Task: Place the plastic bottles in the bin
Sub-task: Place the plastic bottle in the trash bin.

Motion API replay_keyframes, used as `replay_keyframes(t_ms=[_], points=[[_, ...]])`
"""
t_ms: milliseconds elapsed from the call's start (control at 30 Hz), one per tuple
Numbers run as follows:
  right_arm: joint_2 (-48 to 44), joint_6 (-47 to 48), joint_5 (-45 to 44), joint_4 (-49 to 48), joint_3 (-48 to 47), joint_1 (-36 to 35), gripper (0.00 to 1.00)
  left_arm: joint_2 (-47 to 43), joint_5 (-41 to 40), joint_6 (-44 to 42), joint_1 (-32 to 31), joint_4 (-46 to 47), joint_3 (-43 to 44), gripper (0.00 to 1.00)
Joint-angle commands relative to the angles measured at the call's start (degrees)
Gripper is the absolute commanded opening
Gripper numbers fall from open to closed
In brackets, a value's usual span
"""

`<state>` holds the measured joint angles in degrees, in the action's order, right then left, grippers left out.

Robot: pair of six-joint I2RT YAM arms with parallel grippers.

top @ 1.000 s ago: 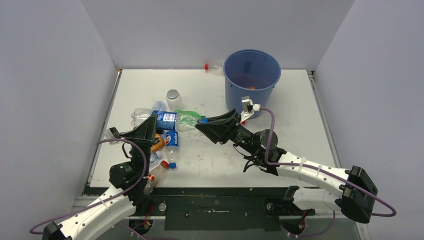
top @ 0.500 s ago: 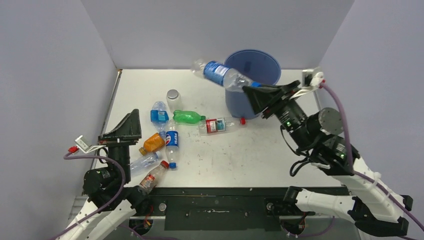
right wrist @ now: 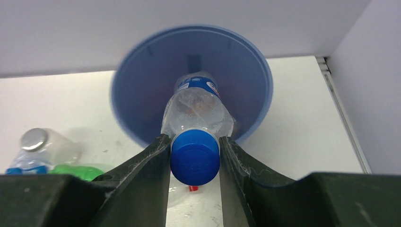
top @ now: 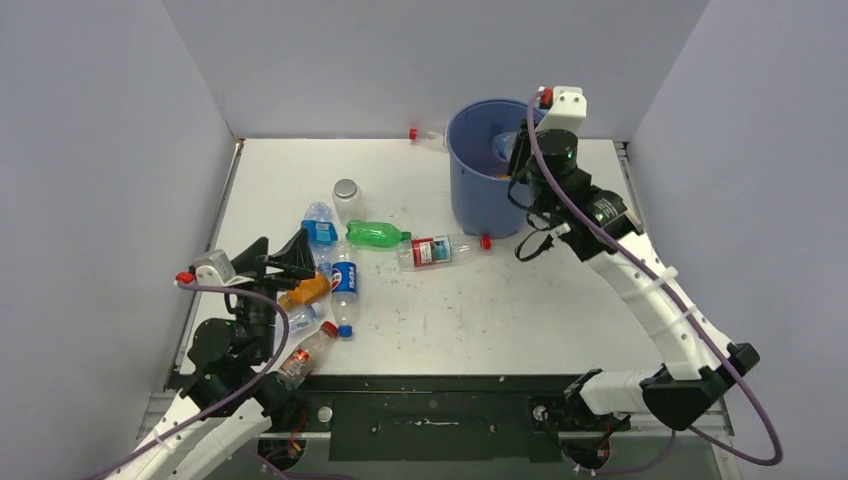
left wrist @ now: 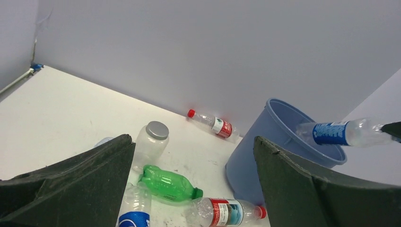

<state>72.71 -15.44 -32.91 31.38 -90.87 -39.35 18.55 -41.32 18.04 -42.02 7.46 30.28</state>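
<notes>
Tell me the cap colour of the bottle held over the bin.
Blue; bottle cap shows best in right wrist view.

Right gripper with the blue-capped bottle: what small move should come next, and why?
Probably open the right gripper: it pinches the blue-capped bottle at its cap end, and the bottle's body hangs over the open bin, so it should drop inside.

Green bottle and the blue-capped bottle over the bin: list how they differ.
The green bottle is tinted green; the blue-capped bottle is clear with a blue label.
The green bottle lies on its side on the table; the blue-capped bottle hangs in the air, base toward the bin.
Nothing grips the green bottle; the blue-capped bottle is clamped at its cap in the jaws of the right gripper.
Both are small plastic bottles.
</notes>
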Motion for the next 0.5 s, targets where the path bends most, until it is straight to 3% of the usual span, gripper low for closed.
replay_keyframes(t_ms=[0, 200, 467], points=[[3.27, -1.71, 11.32, -1.32, -1.31, 9.56, 0.05, -4.48, -0.31, -5.09, -0.51, 2.10, -1.32, 0.96], [8.57, -4.28, 21.38, -4.88, -2.25, 12.70, 0.05, -2.75, -2.32, -11.92, -0.41, 0.65, 0.34, 0.96], [19.10, -2.71, 29.05, 1.51, -9.30, 14.19, 0.05, -1.52, 5.02, -5.18, 2.64, -5.91, 0.41, 0.96]])
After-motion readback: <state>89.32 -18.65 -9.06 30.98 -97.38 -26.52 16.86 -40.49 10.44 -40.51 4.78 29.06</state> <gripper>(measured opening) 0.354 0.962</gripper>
